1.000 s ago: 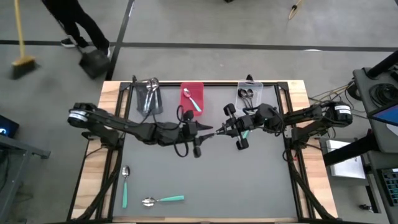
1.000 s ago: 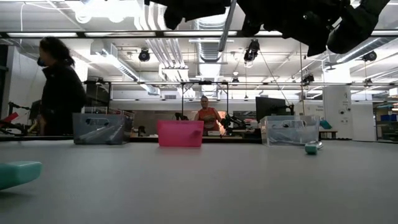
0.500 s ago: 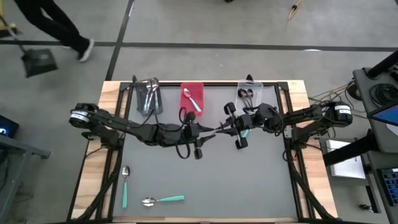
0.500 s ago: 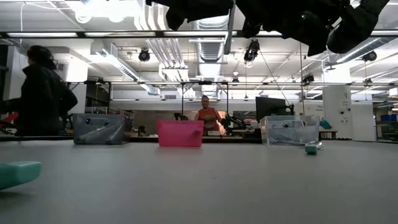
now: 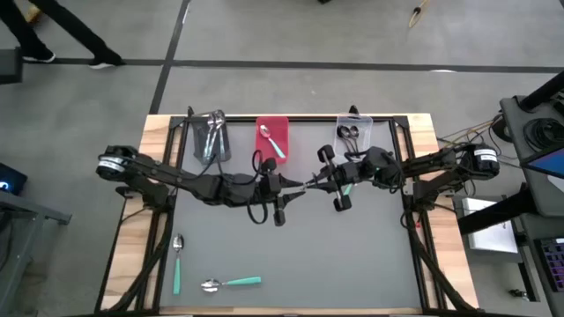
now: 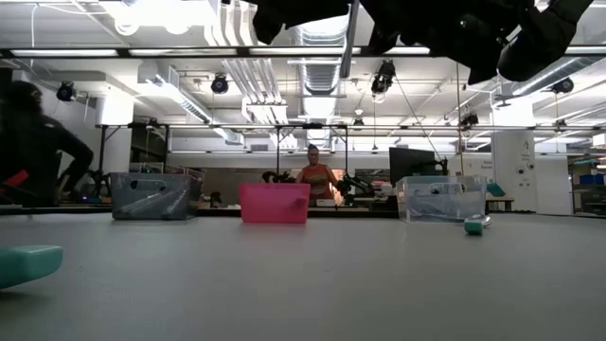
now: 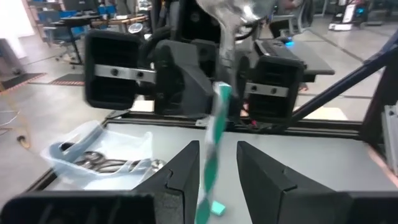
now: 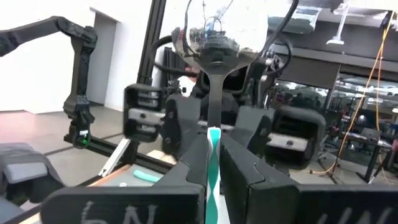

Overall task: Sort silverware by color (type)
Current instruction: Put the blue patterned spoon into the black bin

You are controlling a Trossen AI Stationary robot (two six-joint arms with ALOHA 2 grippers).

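Mid-surface handover: we see the right gripper (image 5: 310, 186) fingers clenched on a teal-handled spoon (image 8: 212, 93), its long axis upright in front of the left gripper (image 5: 297, 189), whose parted fingers (image 7: 185, 168) flank the handle.

Three bins line the table's (image 5: 291, 255) far edge: the left bin (image 5: 211, 138), the middle bin (image 5: 272, 137) and the right bin (image 5: 352, 133), each holding spoons. Two more spoons (image 5: 177, 261) (image 5: 231, 283) lie at the near left corner, well apart from the bins.
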